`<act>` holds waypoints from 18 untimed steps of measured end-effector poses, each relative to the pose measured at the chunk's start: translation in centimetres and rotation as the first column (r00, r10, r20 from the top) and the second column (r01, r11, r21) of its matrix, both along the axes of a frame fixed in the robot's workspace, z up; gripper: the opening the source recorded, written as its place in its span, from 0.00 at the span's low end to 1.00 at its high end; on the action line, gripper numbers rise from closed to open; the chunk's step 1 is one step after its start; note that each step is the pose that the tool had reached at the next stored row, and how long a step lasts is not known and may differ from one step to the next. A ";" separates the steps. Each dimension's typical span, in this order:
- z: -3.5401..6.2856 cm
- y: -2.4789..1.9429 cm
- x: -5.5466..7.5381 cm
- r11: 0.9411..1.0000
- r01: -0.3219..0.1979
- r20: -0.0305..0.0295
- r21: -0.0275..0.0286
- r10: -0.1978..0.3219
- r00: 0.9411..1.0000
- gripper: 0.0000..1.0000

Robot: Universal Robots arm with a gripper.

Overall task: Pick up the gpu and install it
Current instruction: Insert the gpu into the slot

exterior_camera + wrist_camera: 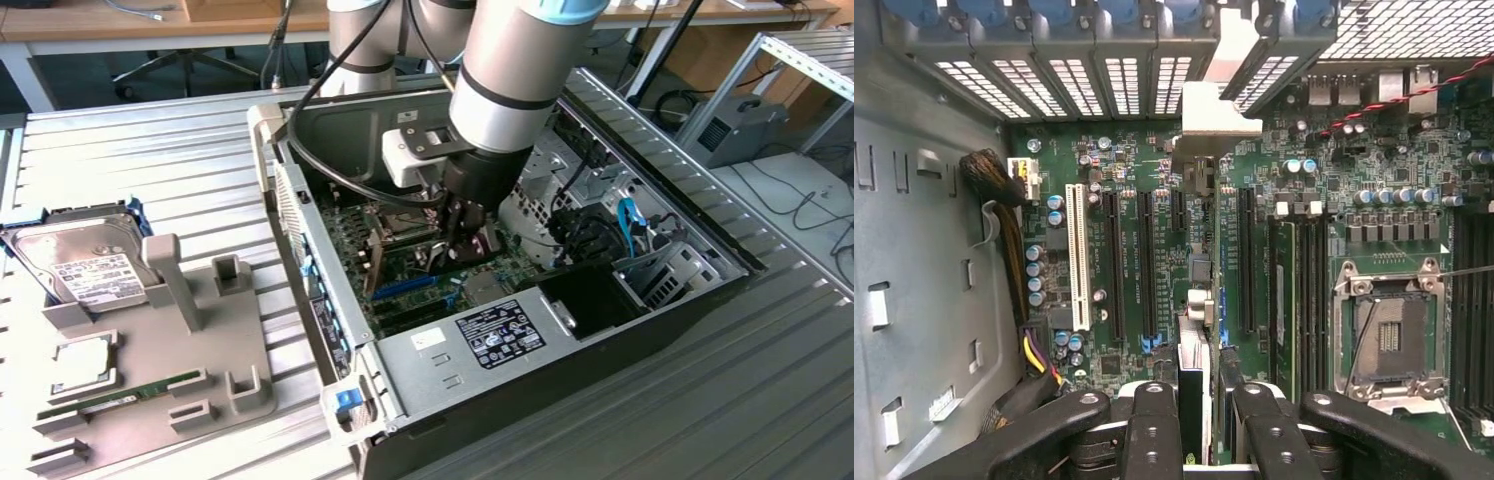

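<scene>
From my station the exterior view is evenly lit from overhead, with soft sheen along the ribbed metal table (747, 400) and deep shadow inside the computer case (694, 300). My wrist view is sharp on the motherboard (1154, 260), though the near black fingers (1154, 430) look soft and dark.

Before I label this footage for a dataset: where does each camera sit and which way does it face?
Exterior view: off the arm, above the bench, looking down at an angle at the open computer case; shows the arm reaching in and the gripper.
Wrist view: on the wrist, looking along the gripper onto the motherboard; shows the black fingers clamped on the gpu, held edge-on.
Shared: gripper, motherboard, case interior.
</scene>
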State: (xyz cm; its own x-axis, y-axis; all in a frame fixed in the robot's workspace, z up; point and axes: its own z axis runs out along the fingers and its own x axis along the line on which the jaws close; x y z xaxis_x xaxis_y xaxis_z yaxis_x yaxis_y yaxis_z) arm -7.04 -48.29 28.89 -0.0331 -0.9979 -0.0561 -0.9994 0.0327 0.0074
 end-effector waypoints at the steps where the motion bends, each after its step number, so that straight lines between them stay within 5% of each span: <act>1: -0.03 0.00 0.0 1.000 0.000 0.000 0.000 0.000 1.000 0.26; 18: -0.51 -0.04 0.0 1.000 0.000 0.000 0.000 0.000 1.000 0.26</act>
State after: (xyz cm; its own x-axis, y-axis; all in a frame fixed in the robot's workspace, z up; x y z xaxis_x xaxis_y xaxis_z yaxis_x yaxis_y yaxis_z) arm -7.07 -48.33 28.38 -0.0331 -0.9979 -0.0560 -0.9994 0.0327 0.0074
